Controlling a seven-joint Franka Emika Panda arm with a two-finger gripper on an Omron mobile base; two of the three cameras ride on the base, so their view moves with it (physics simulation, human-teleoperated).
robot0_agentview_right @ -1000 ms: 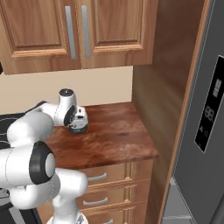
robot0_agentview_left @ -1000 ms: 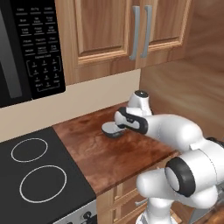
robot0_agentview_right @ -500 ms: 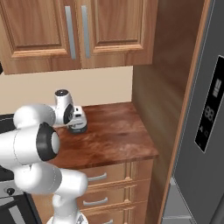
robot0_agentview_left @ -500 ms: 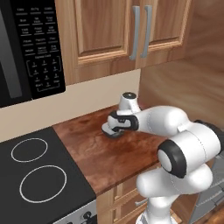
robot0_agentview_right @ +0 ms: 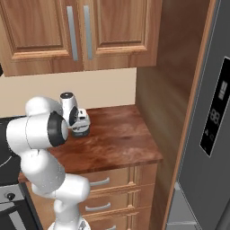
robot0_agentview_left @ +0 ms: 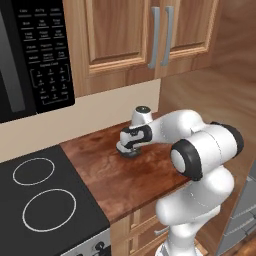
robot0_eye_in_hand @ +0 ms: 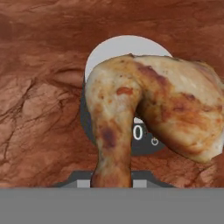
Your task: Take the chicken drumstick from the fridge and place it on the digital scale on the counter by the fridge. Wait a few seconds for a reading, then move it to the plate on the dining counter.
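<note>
Lowering the golden-brown roasted chicken drumstick (robot0_eye_in_hand: 148,109) onto the round pale grey digital scale (robot0_eye_in_hand: 111,50)

Your jaws grip its bone end; centre the meat over the disc on the reddish-brown wood table (robot0_agentview_right: 119,139), then release gently.

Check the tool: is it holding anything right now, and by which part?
Yes. The tool is shut on the chicken drumstick, gripping its narrow bone end, with the meaty end hanging over the digital scale on the counter.

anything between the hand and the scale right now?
The chicken drumstick, gripped in the hand, sits in front of the scale in the hand view, covering most of its disc.
</note>
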